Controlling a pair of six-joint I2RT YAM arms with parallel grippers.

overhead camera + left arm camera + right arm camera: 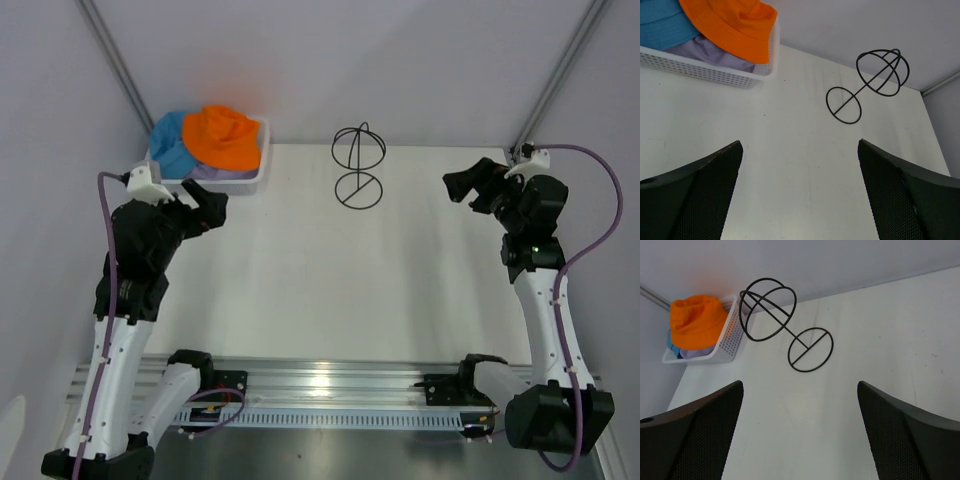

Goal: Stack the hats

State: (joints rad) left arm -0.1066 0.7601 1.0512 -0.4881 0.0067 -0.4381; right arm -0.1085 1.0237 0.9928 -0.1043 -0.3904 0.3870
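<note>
An orange hat (225,137) (732,26) (696,321) lies on top of a pile in the white mesh basket (255,181) at the back left. A blue hat (172,140) (662,25) and a lavender hat (215,172) (710,52) lie under it. My left gripper (212,208) (799,147) hangs open just in front of the basket, nothing between its fingers. My right gripper (458,187) (800,387) is open and empty at the back right, above the table.
A thin black wire stand (358,165) (867,82) (782,322) stands at the back middle of the white table (340,280). Grey walls close the back and sides. The arm bases sit on a metal rail (330,385) at the near edge.
</note>
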